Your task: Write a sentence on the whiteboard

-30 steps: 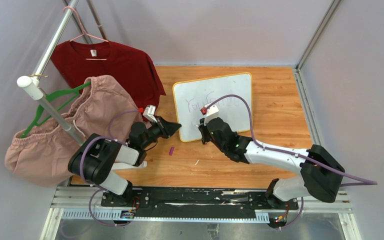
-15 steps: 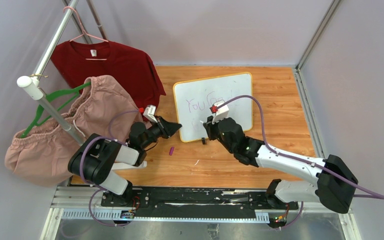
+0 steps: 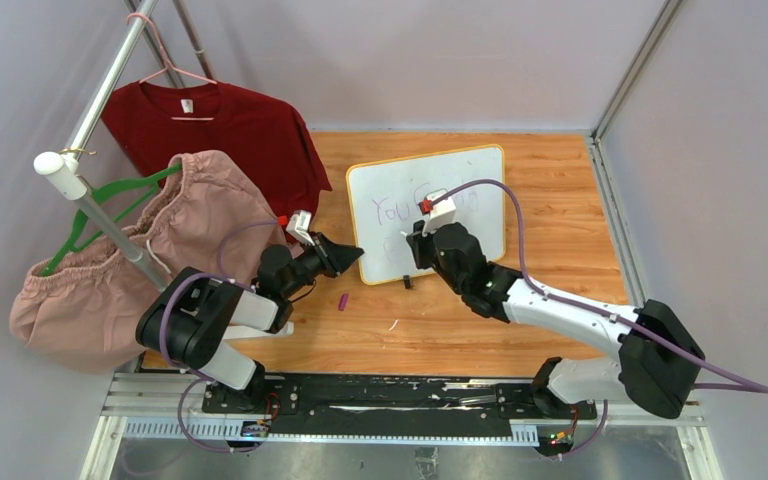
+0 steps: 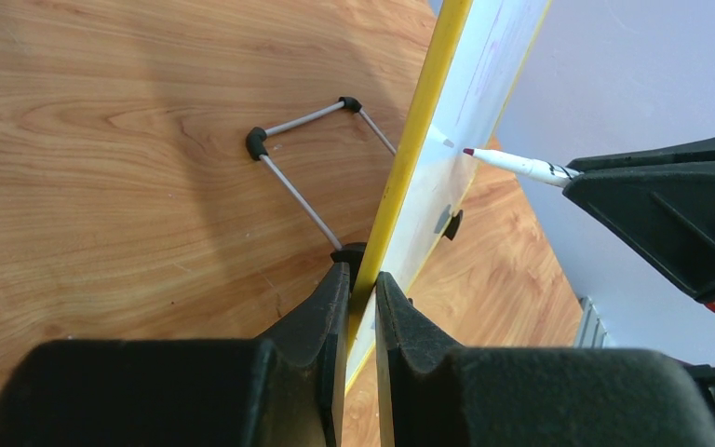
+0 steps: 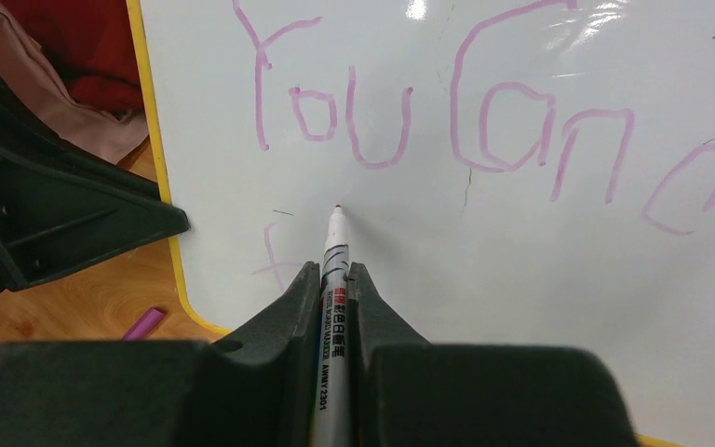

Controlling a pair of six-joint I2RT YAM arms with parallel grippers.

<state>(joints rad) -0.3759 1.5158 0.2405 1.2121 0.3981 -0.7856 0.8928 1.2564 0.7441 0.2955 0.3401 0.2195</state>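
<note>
One whiteboard [image 3: 480, 180] stands propped on the table [image 3: 560, 200]. The sentence [image 5: 454, 112] has one line written and a second begun. My left gripper [image 4: 361, 277] clamps its yellow edge. My right gripper [image 5: 335, 275], arm stretched forward, grips the one marker [image 5: 333, 233], tip at the board.

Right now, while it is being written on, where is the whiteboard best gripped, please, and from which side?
Probably the thin yellow frame low on its left edge, taken edge-on from the left, as the left gripper does: the whiteboard stands tilted on a wire stand, and this leaves its face free for the marker.
</note>
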